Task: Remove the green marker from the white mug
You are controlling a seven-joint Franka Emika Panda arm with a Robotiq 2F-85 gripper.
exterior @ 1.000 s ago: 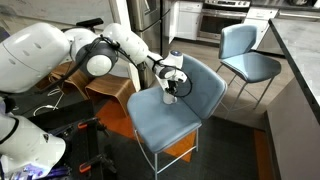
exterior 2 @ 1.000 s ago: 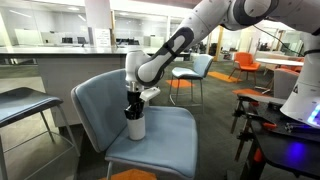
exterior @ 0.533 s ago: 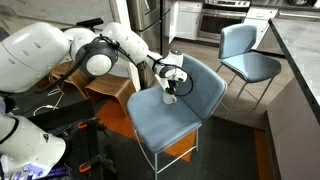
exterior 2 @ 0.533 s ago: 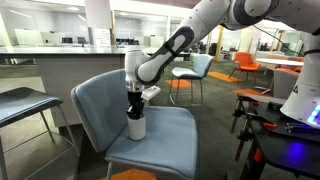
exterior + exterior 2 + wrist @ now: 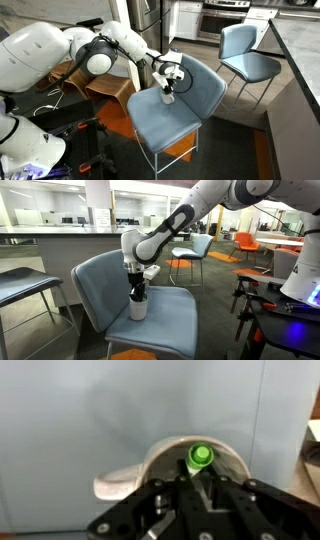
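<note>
The white mug [image 5: 158, 457] stands upright on the blue-grey chair seat [image 5: 172, 322], with its handle to the left in the wrist view. The green marker [image 5: 200, 456] stands in the mug with its round green top showing. My gripper [image 5: 203, 484] is straight above the mug, its fingers drawn close around the marker's shaft just inside the rim. The gripper [image 5: 137, 287] sits right on top of the mug [image 5: 138, 309] in both exterior views. The gripper [image 5: 167, 86] hides only the top of the mug [image 5: 168, 98], and the marker is too small to see there.
The chair's curved backrest [image 5: 95, 280] rises right behind the mug. A second blue chair [image 5: 245, 52] stands farther back. A wooden stool [image 5: 105, 88] sits beside the arm. A counter edge [image 5: 300, 60] runs along one side, and more chairs [image 5: 245, 246] stand in the background.
The wrist has shifted slightly over the mug. The mug stays on the seat and the marker stays in it.
</note>
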